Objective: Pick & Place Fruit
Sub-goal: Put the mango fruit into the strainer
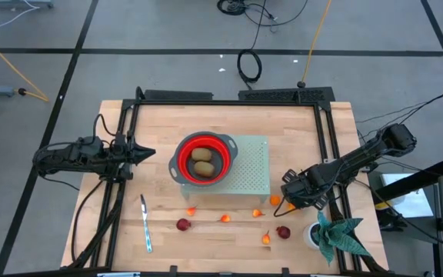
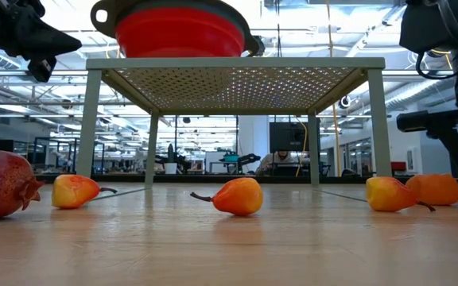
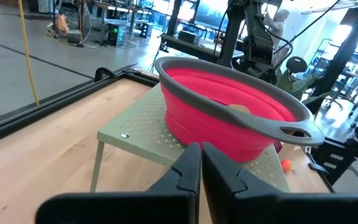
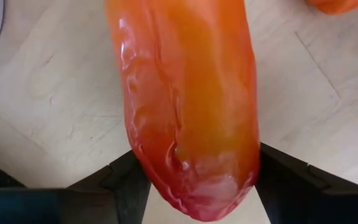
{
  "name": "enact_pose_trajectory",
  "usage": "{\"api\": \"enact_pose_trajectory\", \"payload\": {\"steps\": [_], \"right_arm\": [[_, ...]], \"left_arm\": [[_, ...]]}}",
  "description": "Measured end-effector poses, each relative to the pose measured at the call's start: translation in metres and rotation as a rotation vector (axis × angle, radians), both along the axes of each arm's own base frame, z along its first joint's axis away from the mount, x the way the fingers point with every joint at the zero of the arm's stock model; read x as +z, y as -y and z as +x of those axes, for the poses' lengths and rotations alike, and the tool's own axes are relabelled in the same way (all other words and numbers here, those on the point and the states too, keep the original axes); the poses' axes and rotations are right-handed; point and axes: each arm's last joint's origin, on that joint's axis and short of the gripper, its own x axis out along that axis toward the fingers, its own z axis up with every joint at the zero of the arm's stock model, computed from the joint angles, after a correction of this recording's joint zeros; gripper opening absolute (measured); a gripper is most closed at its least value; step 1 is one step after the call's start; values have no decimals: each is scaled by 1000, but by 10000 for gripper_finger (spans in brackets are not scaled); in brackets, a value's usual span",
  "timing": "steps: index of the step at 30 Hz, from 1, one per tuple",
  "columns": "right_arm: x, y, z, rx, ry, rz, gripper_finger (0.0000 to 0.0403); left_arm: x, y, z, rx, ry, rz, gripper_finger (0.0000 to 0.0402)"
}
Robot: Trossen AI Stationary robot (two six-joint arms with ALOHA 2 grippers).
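Note:
A long red-orange fruit piece (image 4: 185, 93) lies on the wooden table. My right gripper (image 4: 197, 177) points down over it, open, one dark finger on each side of the piece near one end; in the high view it stands at the table's right (image 1: 291, 203). Two kiwis (image 1: 201, 161) lie in the red bowl (image 1: 223, 146) on the green perforated stand (image 1: 254, 165). Small orange pieces (image 1: 225, 218) and dark red round ones (image 1: 183, 225) lie on the table in front of the stand. My left gripper (image 3: 201, 152) waits shut and level, left of the bowl. My right gripper comes from above with its fingers (image 4: 126, 183) across the long red-orange piece near its end (image 4: 166, 180). Whether the fingers touch its sides, I cannot tell. The piece lies flat on the table.
A silver knife (image 1: 144, 225) lies at the front left. A leafy plant in a white pot (image 1: 331, 235) stands at the front right, close to my right arm. Another orange piece (image 1: 274, 200) lies right beside my right gripper. Black rails (image 1: 325, 138) frame the table.

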Motion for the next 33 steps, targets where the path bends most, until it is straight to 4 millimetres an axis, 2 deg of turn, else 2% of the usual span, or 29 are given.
{"api": "enact_pose_trajectory", "payload": {"steps": [8, 11, 16, 28, 33], "right_arm": [[5, 0, 2, -52, 12, -29, 224], [15, 0, 5, -106, 19, -77, 225], [36, 0, 7, -135, -18, -123, 220], [73, 10, -17, -374, -302, -319, 220], [76, 8, -18, -511, -295, -247, 224]], "left_arm": [[0, 0, 0, 0, 0, 0, 6], [0, 0, 0, 0, 0, 0, 2], [0, 0, 0, 0, 0, 0, 17], [0, 0, 0, -1, -5, 14, 4], [0, 0, 0, -1, -6, 14, 20]]}}
